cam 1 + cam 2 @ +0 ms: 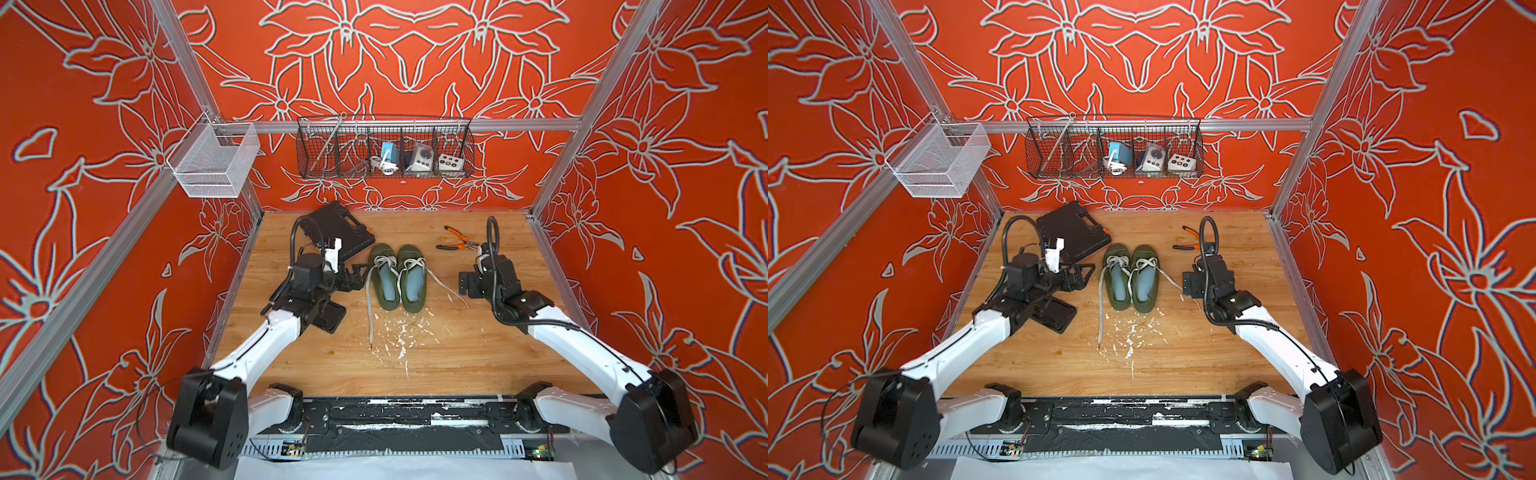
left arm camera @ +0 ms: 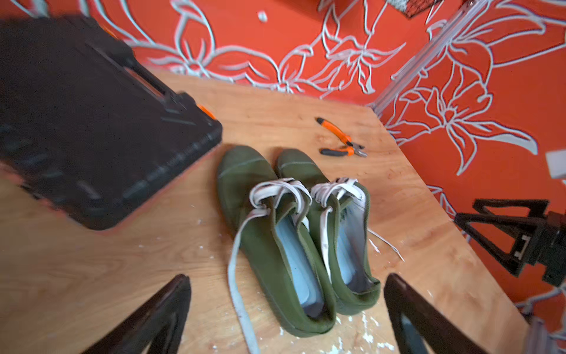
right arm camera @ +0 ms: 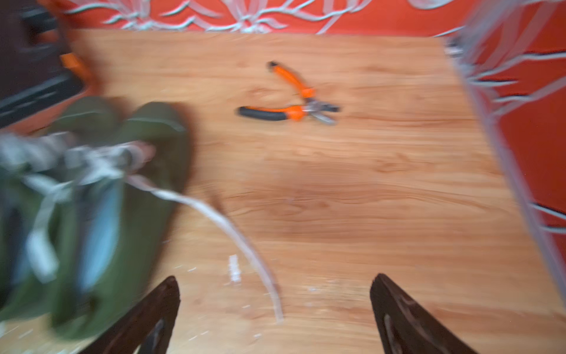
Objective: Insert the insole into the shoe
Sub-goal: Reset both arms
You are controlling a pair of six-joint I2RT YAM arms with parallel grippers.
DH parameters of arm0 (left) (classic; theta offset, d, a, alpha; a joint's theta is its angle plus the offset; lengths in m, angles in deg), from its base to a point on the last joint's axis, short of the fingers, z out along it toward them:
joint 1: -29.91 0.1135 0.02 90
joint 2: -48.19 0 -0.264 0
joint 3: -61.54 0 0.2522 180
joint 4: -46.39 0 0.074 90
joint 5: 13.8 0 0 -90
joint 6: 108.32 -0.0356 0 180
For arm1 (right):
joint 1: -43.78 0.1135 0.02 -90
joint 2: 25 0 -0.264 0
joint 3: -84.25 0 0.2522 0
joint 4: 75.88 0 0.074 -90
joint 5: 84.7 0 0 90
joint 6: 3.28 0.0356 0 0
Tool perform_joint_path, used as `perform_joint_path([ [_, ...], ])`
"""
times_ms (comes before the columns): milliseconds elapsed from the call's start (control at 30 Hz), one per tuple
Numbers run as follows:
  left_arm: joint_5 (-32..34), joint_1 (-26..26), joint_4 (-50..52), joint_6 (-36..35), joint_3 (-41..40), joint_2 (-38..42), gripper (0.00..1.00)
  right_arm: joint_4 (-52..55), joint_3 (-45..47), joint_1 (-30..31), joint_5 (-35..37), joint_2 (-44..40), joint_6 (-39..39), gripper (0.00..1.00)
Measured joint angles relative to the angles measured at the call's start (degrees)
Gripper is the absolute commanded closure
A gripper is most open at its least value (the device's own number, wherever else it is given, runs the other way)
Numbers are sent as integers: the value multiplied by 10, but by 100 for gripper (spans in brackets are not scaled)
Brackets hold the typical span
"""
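"Is either end effector holding anything?"

"No. The left end effector [image 2: 287, 277] has its jaws spread wide and empty, and it hangs just beside the green shoes [image 2: 263, 245]. The right end effector [image 3: 274, 277] is spread just as wide with nothing in it. It is over the bare counter [image 3: 382, 190] on the pair's other side. A loose lace [image 3: 214, 220] trails below it, but that view is smeared, so I can't tell whether they touch."

"And the insole?"

"Already inside. There are two shoes side by side, toes toward the back wall. One pale blue insole [image 1: 389, 286] lies in the shoe nearer the left arm, and a second insole [image 1: 415, 284] lies in its neighbour."

"What else is there?"

"One pair of orange-handled pliers [image 1: 457, 241], one black case [image 1: 336, 232], and two wire baskets on the frame: a white basket [image 1: 214, 160] and a black basket [image 1: 384, 147]."
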Motion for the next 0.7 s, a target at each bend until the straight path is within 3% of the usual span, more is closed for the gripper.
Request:
perform_joint_path([
  [167,135,0,-127,-55,-156,127,2,-108,99,-53,104,-25,-19,1],
  [333,244,0,-182,-123,-225,162,2,-175,124,-92,174,-14,-28,2],
  [500,320,0,-260,-139,-296,142,2,-228,129,-105,212,-9,-58,2],
  [700,359,2,-346,-131,-309,36,2,-303,195,-130,213,-10,-86,2],
])
